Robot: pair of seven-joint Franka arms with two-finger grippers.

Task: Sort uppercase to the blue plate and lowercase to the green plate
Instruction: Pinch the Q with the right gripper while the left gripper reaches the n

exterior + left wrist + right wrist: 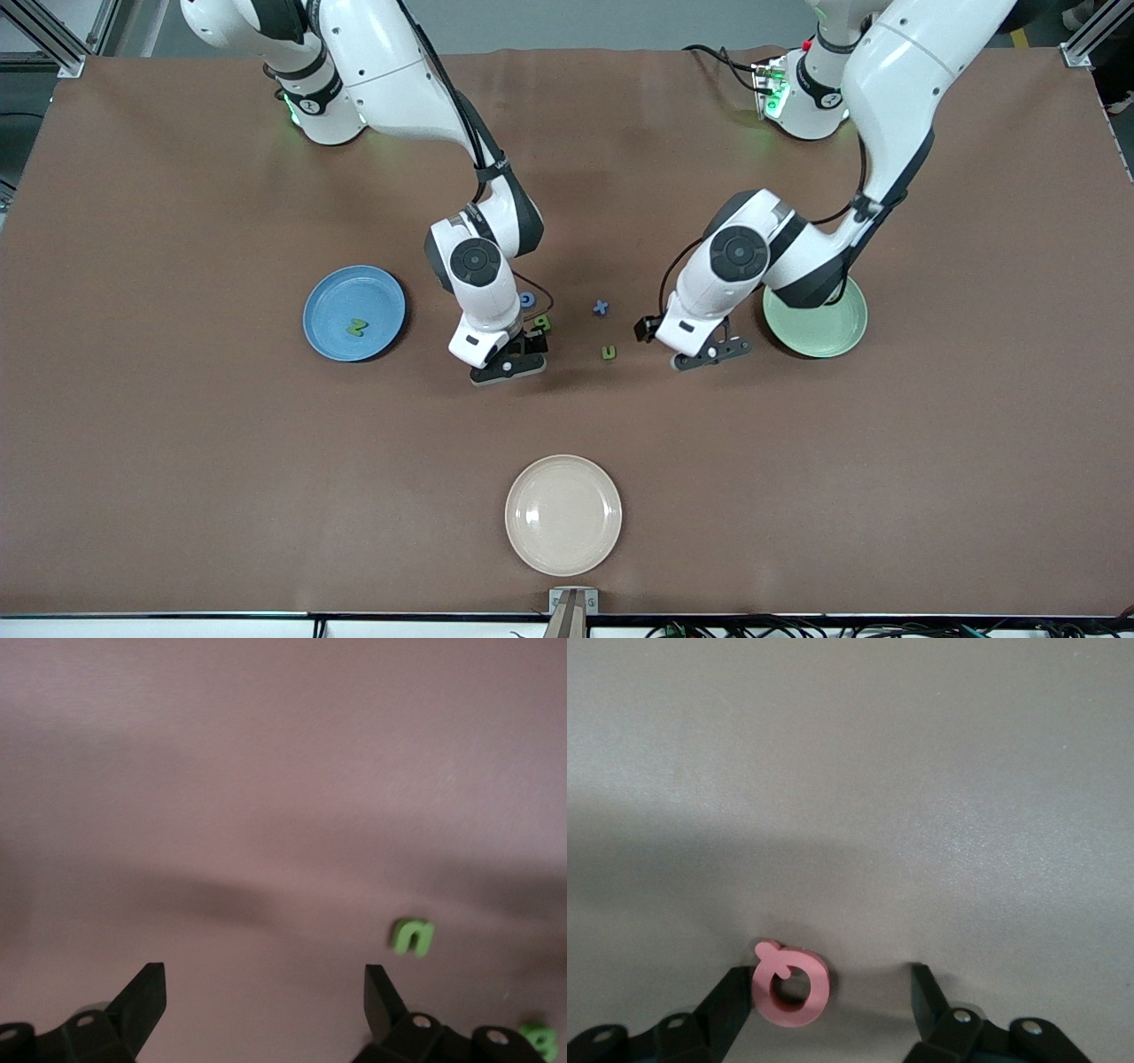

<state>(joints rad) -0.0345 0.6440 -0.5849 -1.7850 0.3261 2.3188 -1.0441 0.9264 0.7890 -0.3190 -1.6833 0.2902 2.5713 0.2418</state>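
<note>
The blue plate [354, 292] lies toward the right arm's end and holds the green N [357, 328]. My right gripper [509, 363] is low at the table and open. In the right wrist view its fingers [735, 1001] stand wide apart [831, 985], with the red Q [791, 985] between them, resting against one finger. The blue G [528, 299] and green p [542, 323] lie beside that gripper. The blue x [601, 307] and green n [609, 353] lie mid-table. My left gripper [709, 353] is open and empty [264, 985], beside the green plate [828, 341].
A cream plate [563, 514] lies near the front edge. My left arm covers part of the green plate. The left wrist view shows the green n [413, 937] and another green letter [539, 1041] at its edge, shaped like a B.
</note>
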